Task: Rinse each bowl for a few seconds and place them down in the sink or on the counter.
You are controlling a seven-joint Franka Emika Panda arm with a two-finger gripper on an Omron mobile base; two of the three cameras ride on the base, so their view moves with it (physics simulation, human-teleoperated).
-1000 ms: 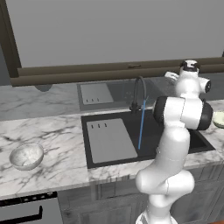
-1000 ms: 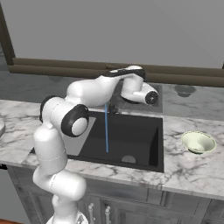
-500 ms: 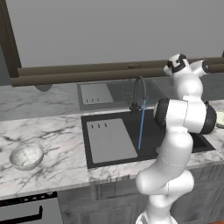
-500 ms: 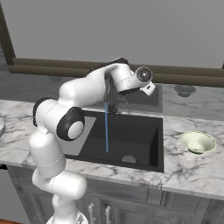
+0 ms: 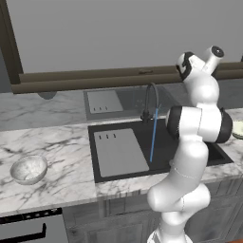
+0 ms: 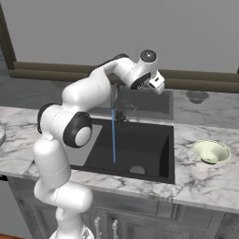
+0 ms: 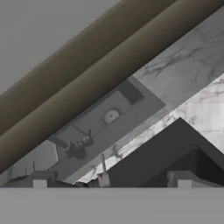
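Speckled bowl (image 5: 29,169) sat on the table (image 5: 61,156), far left of the end effector (image 6: 157,84); cream bowl (image 6: 211,151) lay below to its right. Water ran into the sink (image 6: 135,144) beneath. End effector empty; opening unclear.

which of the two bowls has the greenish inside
The pale cream round bowl on the white marble counter right of the black sink. The other, speckled grey-white bowl, sits on the counter left of it.
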